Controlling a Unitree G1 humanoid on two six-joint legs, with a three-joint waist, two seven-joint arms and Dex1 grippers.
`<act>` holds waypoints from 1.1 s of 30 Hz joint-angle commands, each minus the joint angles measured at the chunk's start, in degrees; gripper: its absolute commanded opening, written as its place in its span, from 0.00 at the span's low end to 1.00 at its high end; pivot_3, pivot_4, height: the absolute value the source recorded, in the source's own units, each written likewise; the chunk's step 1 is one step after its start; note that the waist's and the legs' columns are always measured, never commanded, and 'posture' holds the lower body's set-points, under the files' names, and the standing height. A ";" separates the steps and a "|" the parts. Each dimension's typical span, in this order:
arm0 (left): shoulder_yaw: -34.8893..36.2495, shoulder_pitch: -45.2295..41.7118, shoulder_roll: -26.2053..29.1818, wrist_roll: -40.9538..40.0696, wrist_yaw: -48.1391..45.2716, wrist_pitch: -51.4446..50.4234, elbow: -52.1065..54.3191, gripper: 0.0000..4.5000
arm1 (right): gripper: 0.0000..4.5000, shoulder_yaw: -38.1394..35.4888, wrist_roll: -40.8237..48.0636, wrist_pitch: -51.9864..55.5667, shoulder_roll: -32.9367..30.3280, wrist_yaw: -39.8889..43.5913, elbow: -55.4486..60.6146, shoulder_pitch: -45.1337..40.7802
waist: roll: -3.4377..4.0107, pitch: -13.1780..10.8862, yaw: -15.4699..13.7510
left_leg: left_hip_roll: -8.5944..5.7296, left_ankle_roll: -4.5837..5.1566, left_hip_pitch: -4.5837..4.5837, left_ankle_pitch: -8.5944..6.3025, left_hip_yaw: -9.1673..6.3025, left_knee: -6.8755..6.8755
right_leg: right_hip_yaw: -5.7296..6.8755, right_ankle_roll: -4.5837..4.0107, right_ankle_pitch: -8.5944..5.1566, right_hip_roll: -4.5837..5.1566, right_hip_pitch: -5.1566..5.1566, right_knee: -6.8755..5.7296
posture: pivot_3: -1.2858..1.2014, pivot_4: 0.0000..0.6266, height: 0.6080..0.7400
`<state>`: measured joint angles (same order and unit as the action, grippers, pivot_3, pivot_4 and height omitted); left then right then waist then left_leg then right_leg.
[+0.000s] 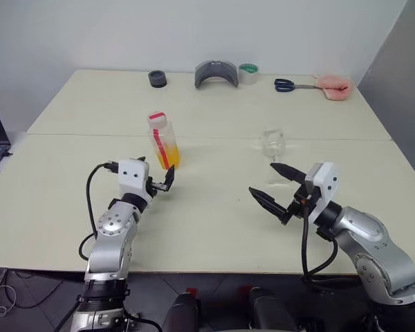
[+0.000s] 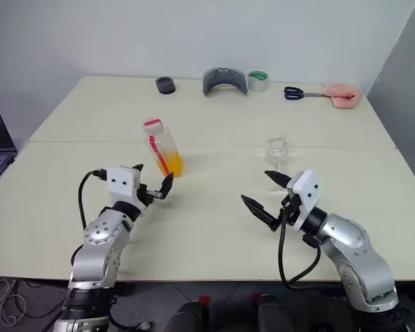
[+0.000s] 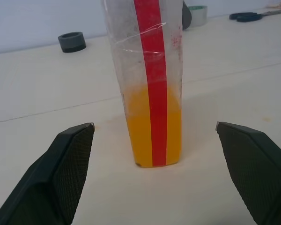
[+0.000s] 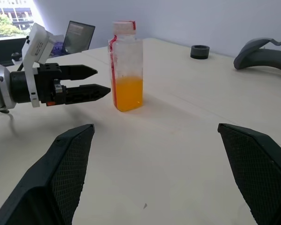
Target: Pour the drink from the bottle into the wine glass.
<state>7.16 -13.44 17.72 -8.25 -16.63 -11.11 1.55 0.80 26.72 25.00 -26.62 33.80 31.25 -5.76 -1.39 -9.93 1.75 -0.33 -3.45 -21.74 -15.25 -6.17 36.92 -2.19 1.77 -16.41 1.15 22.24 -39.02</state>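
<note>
The bottle [image 1: 163, 142] stands upright on the table [image 1: 214, 228], left of centre, just ahead of the left gripper [image 1: 160, 181]; small clear plastic, whitish cap with a red strip across it on top, red-and-white label strip down one side, walls cloudy w/ scuffs. The drink [image 3: 152, 126], orange & translucent, fills roughly the bottom third. The wine glass [image 1: 273, 146] sits well to the right of the bottle, near the table's seam, upright on its foot, bowl looks empty, though it's faint against the pale top. Left gripper's jaws are spread wide w/ nothing in them, pointed level at the bottle; in the left wrist view the bottle sits centred between the two fingers [image 3: 61, 168] but not yet between their tips, so no contact. Right gripper [image 1: 271, 185] is also wide open & empty, angled in toward the middle, apart from the glass. Step in hand, as I read it: closing in for the grasp on the bottle. To do it well: keep the approach straight so the bottle stays centred, go in till the pads flank the body above the liquid line but below the shoulder, then close gently, since thin plastic will prob. squash & a nudge from one finger first could tip it. Cap seems still on, so it'd need to come off before any pour. Back edge of the table: a dark tape roll [image 1: 157, 78], grey curved piece [image 1: 216, 72], green-rimmed tape [image 1: 248, 72], scissors [image 1: 290, 85], pink cloth [image 1: 334, 87].
</note>
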 commanded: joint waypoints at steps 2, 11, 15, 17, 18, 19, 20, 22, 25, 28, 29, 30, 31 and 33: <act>1.55 -4.17 0.68 -1.84 -0.98 0.18 -2.09 0.99 | 1.00 -0.20 1.73 -0.58 -1.33 3.20 1.24 -2.02 | 0.00 0.00 0.02 | 0.00 0.00 0.01 0.00 0.00 0.01 | 0.01 0.00 0.00 0.00 0.00 0.00 | 0.52 0.24 1.00; 1.54 -9.74 1.30 -2.41 -2.97 0.62 -7.83 0.99 | 1.00 -0.31 3.90 -0.14 -3.62 7.36 0.63 -4.28 | -0.02 -0.01 0.03 | 0.00 0.00 -0.01 0.00 -0.02 0.02 | 0.03 0.00 0.00 0.00 0.01 0.00 | 0.52 0.24 1.00; 1.45 -13.15 1.19 -2.06 -3.19 1.76 -11.45 0.99 | 1.00 -0.53 3.81 0.12 -3.50 7.11 0.05 -5.40 | -0.02 -0.01 0.02 | 0.00 0.00 -0.01 0.00 -0.03 0.02 | 0.04 0.00 0.00 0.00 0.01 0.00 | 0.52 0.24 1.00; 1.29 -14.38 1.25 -1.74 -3.16 2.35 -12.89 0.99 | 1.00 -0.66 3.78 0.23 -3.57 7.07 -0.23 -5.80 | -0.02 -0.01 0.02 | -0.01 0.00 -0.02 0.00 -0.02 0.02 | 0.03 0.00 0.00 0.00 0.01 0.00 | 0.52 0.24 1.00; 1.10 -14.97 1.32 -1.39 -3.07 2.63 -13.58 0.99 | 1.00 -0.75 3.80 0.29 -3.59 7.02 -0.33 -5.99 | -0.02 -0.01 0.03 | -0.01 0.00 -0.02 0.00 -0.01 0.02 | 0.02 0.00 0.00 0.01 0.01 0.00 | 0.52 0.24 1.00; 0.99 -15.85 1.24 -1.17 -2.85 2.88 -14.22 0.99 | 1.00 -0.84 3.86 0.42 -3.65 6.97 -0.44 -6.28 | -0.02 -0.01 0.03 | -0.01 0.00 -0.02 0.00 -0.01 0.02 | 0.02 0.01 0.00 0.01 0.01 0.00 | 0.52 0.24 1.00; 0.69 -16.77 1.27 -0.61 -2.42 2.90 -14.87 0.99 | 1.00 -0.91 3.91 0.57 -3.70 6.93 -0.55 -6.59 | -0.02 -0.01 0.03 | -0.01 0.00 -0.01 0.00 -0.01 0.02 | 0.03 0.00 0.00 0.01 0.01 0.00 | 0.52 0.24 1.00; 0.18 -18.15 1.31 0.39 -1.74 2.86 -16.10 0.99 | 1.00 -0.97 4.09 0.91 -3.71 6.82 -0.54 -7.03 | -0.03 -0.02 0.04 | -0.01 0.00 -0.02 0.00 -0.02 0.02 | 0.03 0.01 0.00 0.00 0.02 0.00 | 0.52 0.24 1.00; -0.06 -19.69 1.12 1.08 -1.30 2.69 -17.26 0.99 | 1.00 -0.90 4.57 1.60 -3.74 6.58 -0.24 -7.65 | -0.03 -0.02 0.04 | -0.02 0.00 -0.02 0.00 -0.02 0.02 | 0.04 0.01 0.00 0.01 0.02 0.00 | 0.52 0.24 1.00; -0.93 -21.12 0.88 1.69 -0.87 1.93 -17.42 0.99 | 1.00 -0.89 5.31 2.60 -3.88 6.46 0.24 -8.39 | -0.03 -0.02 0.04 | -0.02 0.00 -0.04 0.00 -0.02 0.02 | 0.03 0.01 0.00 0.01 0.03 0.00 | 0.52 0.24 1.00; -1.10 -21.41 0.80 1.84 -0.68 1.70 -17.35 0.99 | 1.00 -0.91 5.49 2.90 -3.93 6.43 0.37 -8.60 | -0.03 -0.02 0.04 | -0.02 -0.01 -0.04 0.00 -0.02 0.02 | 0.03 0.01 0.01 0.01 0.03 0.00 | 0.52 0.24 1.00; -1.17 -21.60 0.72 1.90 -0.55 1.45 -17.26 0.99 | 1.00 -0.96 5.64 3.18 -3.96 6.38 0.47 -8.79 | -0.03 -0.02 0.04 | -0.02 -0.01 -0.04 0.00 -0.02 0.02 | 0.03 0.01 0.01 0.01 0.03 0.00 | 0.52 0.24 1.00; -1.30 -21.72 0.70 2.16 -0.39 1.35 -17.08 0.99 | 1.00 -1.04 5.84 3.53 -3.97 6.29 0.58 -9.03 | -0.03 -0.02 0.04 | -0.02 -0.01 -0.03 0.00 -0.02 0.03 | 0.03 0.01 0.01 0.01 0.03 0.00 | 0.52 0.24 1.00; -1.46 -21.89 0.65 2.40 -0.02 0.90 -16.52 0.99 | 1.00 -1.33 6.50 4.34 -3.89 5.93 0.79 -9.42 | -0.03 -0.02 0.08 | -0.02 -0.01 -0.03 0.01 -0.01 0.02 | 0.02 0.01 0.01 0.01 0.03 0.00 | 0.52 0.24 1.00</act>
<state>5.58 -34.34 18.31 -6.27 -17.02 -10.06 -16.78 1.07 31.72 28.90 -30.28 39.93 29.79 -14.37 -1.42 -9.95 1.83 -0.34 -3.46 -21.77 -15.24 -6.19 36.95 -2.17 1.78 -16.41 1.16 22.27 -39.02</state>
